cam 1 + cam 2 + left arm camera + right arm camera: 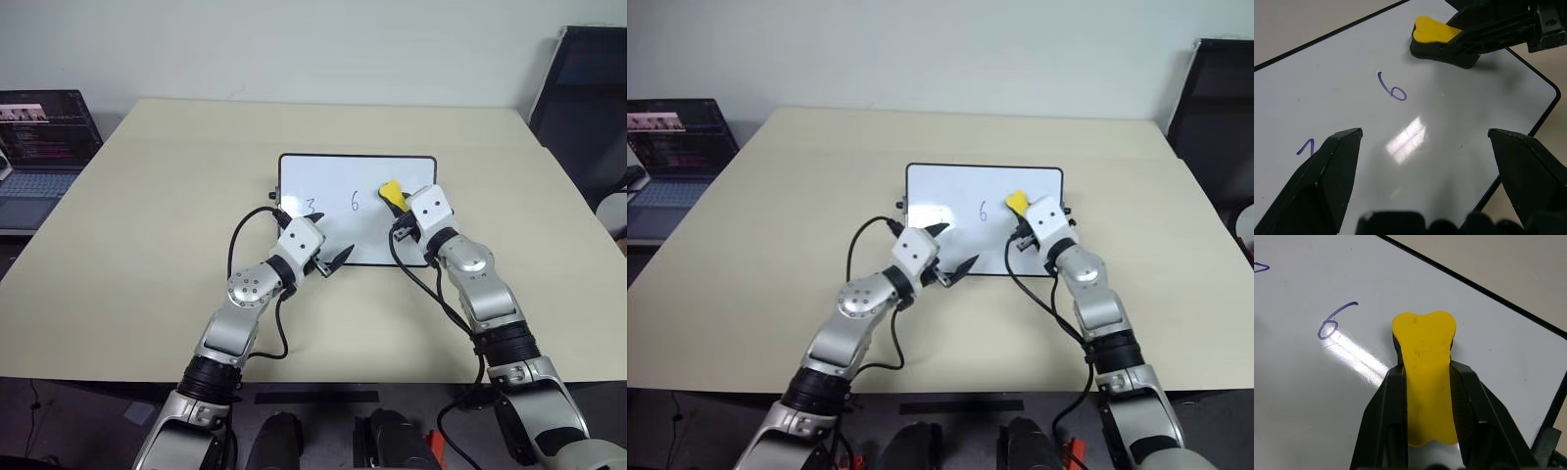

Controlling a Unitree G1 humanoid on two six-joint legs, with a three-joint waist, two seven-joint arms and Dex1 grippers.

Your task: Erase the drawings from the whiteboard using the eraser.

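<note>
The whiteboard (358, 171) stands propped up on the beige table, black-framed, with small knobs at its sides. Of the drawings, a "3" (312, 207) and a "6" (355, 202) stand in thin dark ink on its left and middle. My right gripper (1425, 367) is shut on the eraser (1424, 340), a yellow block with a dark underside that rests on the board just right of the "6" (1332, 322). My left gripper (1425, 134) hovers open in front of the board's lower left part, close to the "3", with nothing between its fingers.
An open laptop (39, 137) sits on a lower surface off the table's left side. A dark chair or panel (588, 98) stands at the back right. The beige table (147, 225) spreads wide around the board.
</note>
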